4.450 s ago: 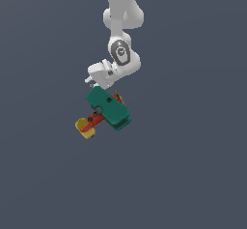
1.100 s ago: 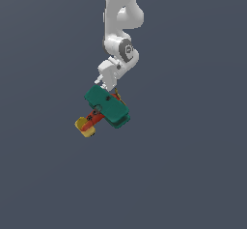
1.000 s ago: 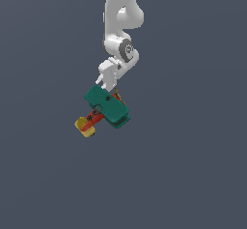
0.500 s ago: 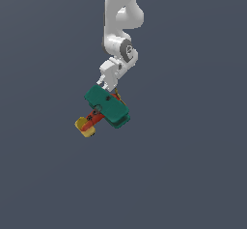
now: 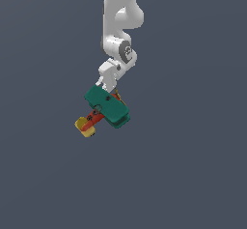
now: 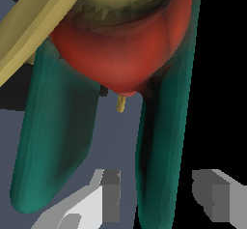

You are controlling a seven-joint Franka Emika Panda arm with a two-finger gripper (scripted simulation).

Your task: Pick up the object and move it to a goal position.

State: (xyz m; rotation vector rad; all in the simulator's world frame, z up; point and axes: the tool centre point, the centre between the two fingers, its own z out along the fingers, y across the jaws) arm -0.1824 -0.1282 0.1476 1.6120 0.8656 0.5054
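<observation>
The dark blue-grey table point(image 5: 193, 165) fills the exterior view, and nothing but the robot and one toy shows on it. The white Franka arm point(image 5: 120, 25) comes down from the far edge of that view, bends at a grey-capped joint, and ends right beside the toy.

The toy airplane point(image 5: 107, 108) lies a little to the exterior view's left of centre, just in front of the hand. Its broad teal-green wing point(image 5: 108, 106) runs diagonally, from upper left toward lower right in that view. The red body point(image 5: 94, 117) sticks out from under the wing toward the near left and ends in the yellow tail piece point(image 5: 85, 126). The wrist view shows the plane from very close: the red nose point(image 6: 125, 54), a yellow hub above it with a yellow propeller blade point(image 6: 34, 35) slanting off to one side, and teal wing surfaces point(image 6: 58, 131) reaching toward the camera on both sides of the nose.

The end effector point(image 6: 161, 199) has its two grey fingers spread, with one edge of the teal wing lying in the gap between them. Neither finger pad point(image 6: 112, 199) is visibly pressed against the wing, so nothing is pinched. In the exterior view one finger tip shows just above the wing.
</observation>
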